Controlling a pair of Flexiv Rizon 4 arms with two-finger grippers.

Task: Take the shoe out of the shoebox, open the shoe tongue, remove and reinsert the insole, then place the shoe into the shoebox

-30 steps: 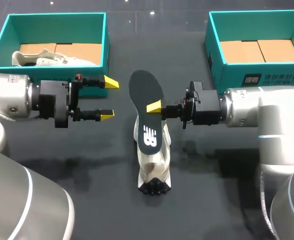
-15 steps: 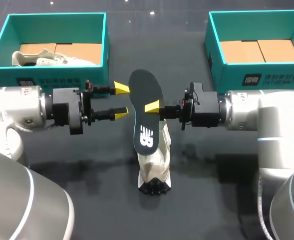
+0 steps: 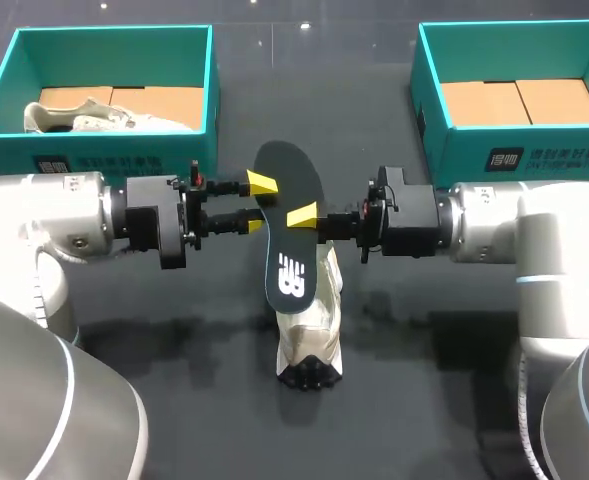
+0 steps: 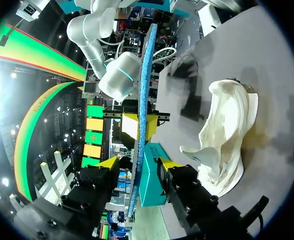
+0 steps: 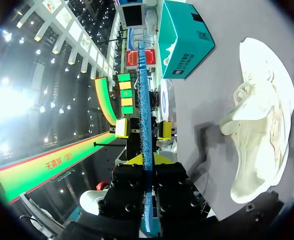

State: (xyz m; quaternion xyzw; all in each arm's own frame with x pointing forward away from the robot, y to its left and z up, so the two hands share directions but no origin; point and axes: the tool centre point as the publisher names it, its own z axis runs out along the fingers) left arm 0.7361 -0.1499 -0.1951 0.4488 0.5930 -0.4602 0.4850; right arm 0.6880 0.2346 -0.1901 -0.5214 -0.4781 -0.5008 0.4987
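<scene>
The insole (image 3: 289, 245) was clamped by the right gripper (image 3: 304, 216) above the mid-table shoe (image 3: 309, 335) and bracketed by the closing left gripper (image 3: 258, 204), apparently for handover.

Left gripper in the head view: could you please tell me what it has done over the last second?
The left gripper moved right, closing, until its fingers straddle the edge of the insole. The right gripper stayed shut on the insole; the cream sneaker did not move.

Left arm (image 3: 44, 215) and right arm (image 3: 514, 225) lie level from the desk's (image 3: 424, 400) side edges to its middle, left gripper (image 3: 258, 204) fingers closing, right gripper (image 3: 304, 216) clamped on insole (image 3: 292, 255).
</scene>
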